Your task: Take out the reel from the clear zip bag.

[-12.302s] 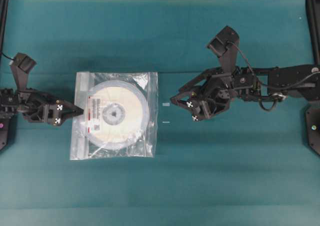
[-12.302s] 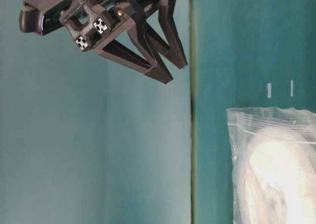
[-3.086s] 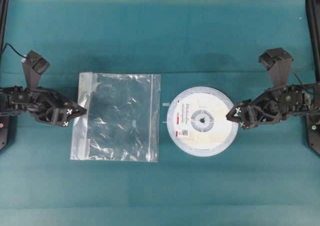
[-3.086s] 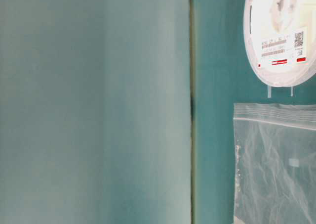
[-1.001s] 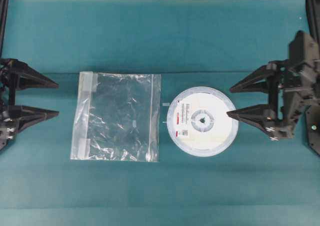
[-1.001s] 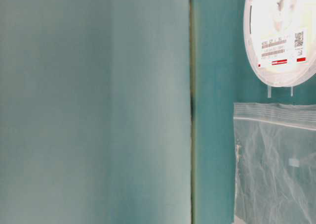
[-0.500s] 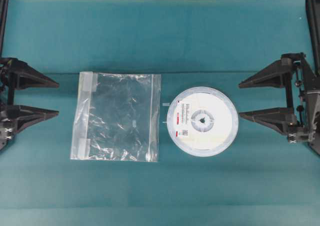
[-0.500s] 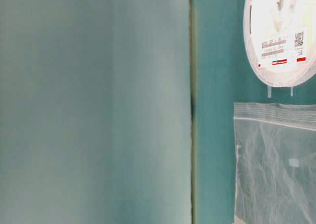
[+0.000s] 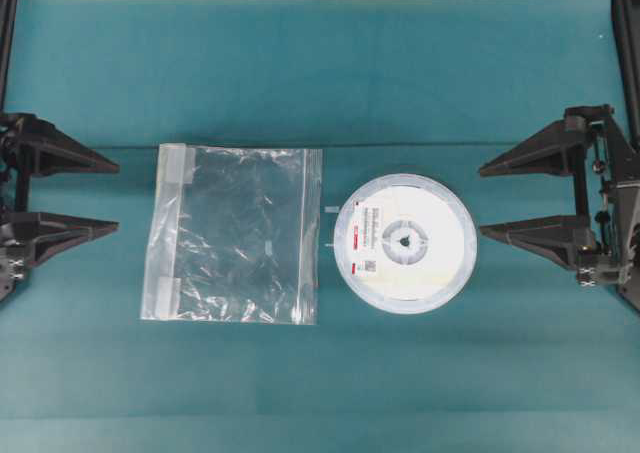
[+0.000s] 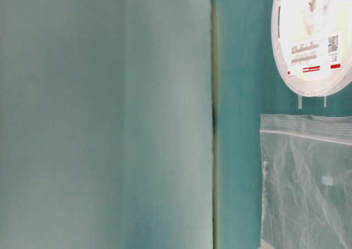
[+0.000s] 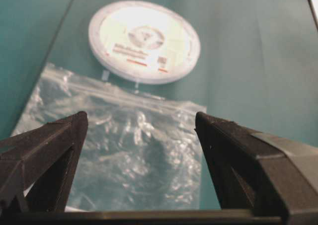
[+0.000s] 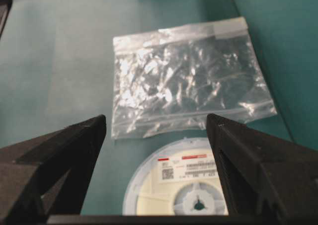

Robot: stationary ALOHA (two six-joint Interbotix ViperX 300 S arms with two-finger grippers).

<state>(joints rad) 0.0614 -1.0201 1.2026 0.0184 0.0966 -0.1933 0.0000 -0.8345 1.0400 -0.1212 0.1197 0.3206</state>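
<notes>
On the teal bench, the left end effector rests at the edge, jaws spread wide and empty. Beside it lies the clear zip bag, flat and emptied, with the reel just right of it, label up. The right end effector waits apart, also spread wide.

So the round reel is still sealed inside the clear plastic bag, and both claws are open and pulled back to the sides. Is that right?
Not quite. The reel is out of the clear zip bag, lying flat on the table beside it; the overhead view shows them apart. The rest holds: the left claw and right claw are open, back at the sides.
</notes>
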